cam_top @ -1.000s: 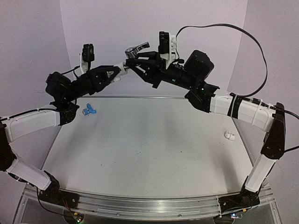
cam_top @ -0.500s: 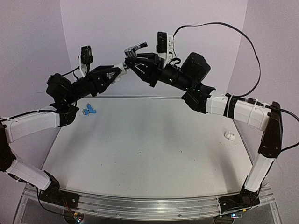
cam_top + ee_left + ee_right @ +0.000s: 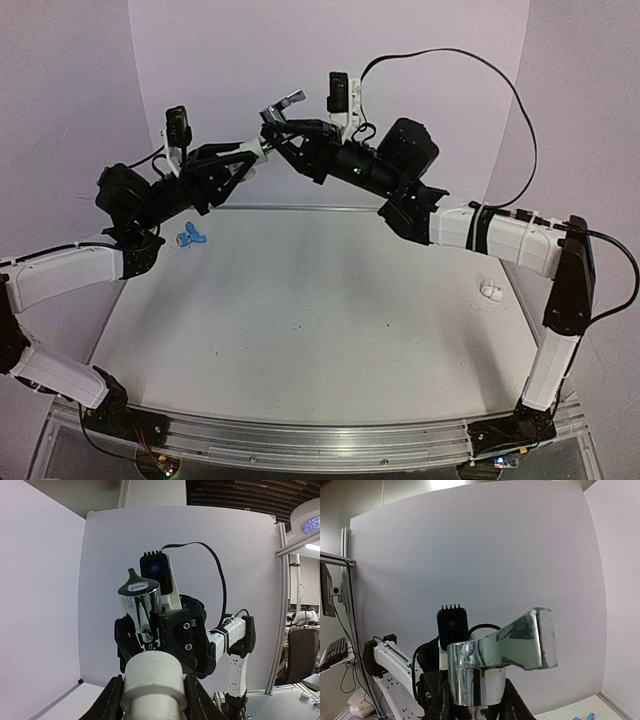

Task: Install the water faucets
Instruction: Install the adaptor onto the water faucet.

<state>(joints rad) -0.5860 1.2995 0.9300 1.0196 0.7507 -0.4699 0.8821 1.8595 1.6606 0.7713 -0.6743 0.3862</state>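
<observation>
While both arms meet high in the air, the left gripper [image 3: 252, 152] is clamped on a white pipe fitting [image 3: 151, 680]. Just past it, the right gripper [image 3: 275, 132] grasps the silver faucet [image 3: 492, 655], lined up with that fitting. I'd call it mid-joining, though I cannot tell whether it's seated. Below the left gripper, the blue faucet [image 3: 190, 237] lies untouched on the tabletop [image 3: 320, 330], so that one's left to do. Far below the right gripper, a second white fitting [image 3: 491, 290] sits near the tabletop's edge. Open air surrounds the pair, with the back wall [image 3: 420, 60] beyond.
</observation>
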